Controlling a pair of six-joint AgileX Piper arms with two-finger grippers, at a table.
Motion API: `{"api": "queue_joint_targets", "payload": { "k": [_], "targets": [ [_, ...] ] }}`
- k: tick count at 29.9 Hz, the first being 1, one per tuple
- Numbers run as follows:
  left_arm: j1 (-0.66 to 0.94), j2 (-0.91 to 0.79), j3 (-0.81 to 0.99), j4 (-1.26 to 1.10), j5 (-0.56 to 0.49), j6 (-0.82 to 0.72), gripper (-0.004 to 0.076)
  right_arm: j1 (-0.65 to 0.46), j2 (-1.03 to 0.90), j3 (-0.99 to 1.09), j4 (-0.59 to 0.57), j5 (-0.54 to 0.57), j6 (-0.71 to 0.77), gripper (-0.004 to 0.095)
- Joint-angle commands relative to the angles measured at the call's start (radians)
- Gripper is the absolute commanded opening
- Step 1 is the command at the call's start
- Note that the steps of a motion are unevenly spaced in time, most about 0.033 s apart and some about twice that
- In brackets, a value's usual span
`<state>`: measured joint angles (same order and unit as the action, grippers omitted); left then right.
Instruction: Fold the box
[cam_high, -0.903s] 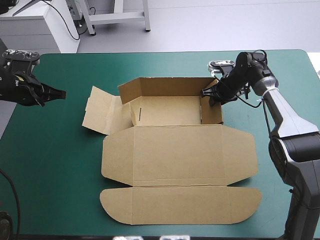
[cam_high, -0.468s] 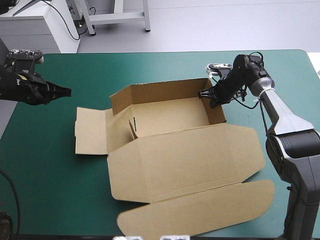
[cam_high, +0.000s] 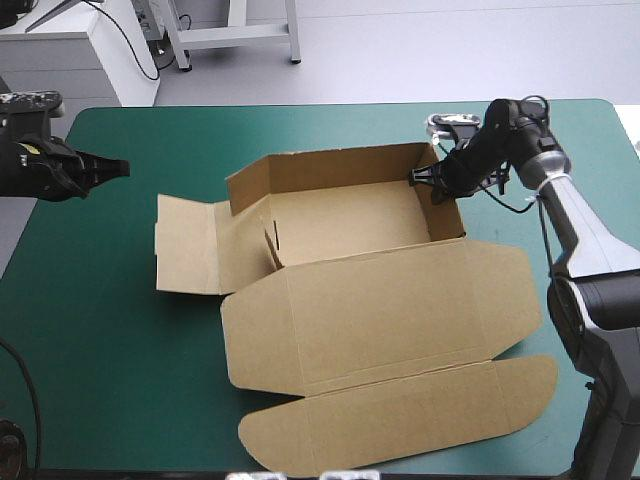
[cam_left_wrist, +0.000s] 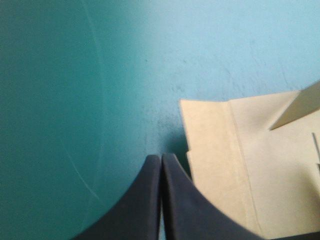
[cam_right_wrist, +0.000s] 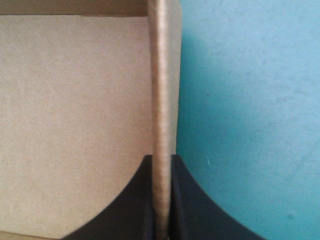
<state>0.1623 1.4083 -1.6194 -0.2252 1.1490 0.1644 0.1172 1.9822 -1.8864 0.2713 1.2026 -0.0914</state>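
— While the right gripper (cam_high: 420, 178) stands at the far right corner of the box (cam_high: 350, 225), what does it have hold of?

— The upright right wall (cam_right_wrist: 162, 75). Its black fingers (cam_right_wrist: 135, 205) are all but closed on it, with the brown board pinched between them. One finger is inside the tray and the other outside, over the teal-green cover (cam_right_wrist: 250, 100).

— And the left gripper (cam_high: 118, 168)?

— Its fingers are pressed together into one point and hold nothing. It hangs over the tabletop (cam_high: 100, 350) near the left edge, well apart from the box. In its wrist view the flat left flap (cam_left_wrist: 215, 150) lies just ahead of its tip and a little to one side.

— Where does the box lie?

— It lies mid-tabletop, slightly turned. The back wall (cam_high: 330, 165) and right wall are raised, and the left flap lies flat on the cover. The broad front panel (cam_high: 380, 320) and the rounded lid (cam_high: 400, 425) are spread flat toward the near edge.
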Motion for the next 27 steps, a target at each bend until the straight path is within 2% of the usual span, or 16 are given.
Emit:
{"api": "queue_joint_targets", "payload": {
  "k": [1, 6, 10, 19, 27],
  "targets": [
    [0.08, -0.031, -0.032, -0.074, -0.075, -0.027, -0.0008, -0.058, -0.122, -0.032, 0.067, 0.001, 0.0, -0.002],
    [0.226, -0.017, -0.032, -0.3, -0.081, 0.012, -0.0008, -0.153, -0.197, -0.032, 0.138, 0.024, -0.043, -0.002],
    [0.297, 0.027, -0.032, -0.564, -0.008, 0.09, -0.0008, -0.235, -0.253, -0.032, 0.263, 0.036, -0.083, -0.002],
    [0.268, 0.149, -0.032, -0.949, 0.095, 0.217, -0.0008, -0.382, -0.354, -0.032, 0.47, 0.046, -0.164, -0.002],
    [0.11, 0.169, -0.032, -1.11, 0.097, 0.307, -0.0008, -0.377, -0.372, -0.032, 0.595, 0.046, -0.218, -0.002]
  ]
}}
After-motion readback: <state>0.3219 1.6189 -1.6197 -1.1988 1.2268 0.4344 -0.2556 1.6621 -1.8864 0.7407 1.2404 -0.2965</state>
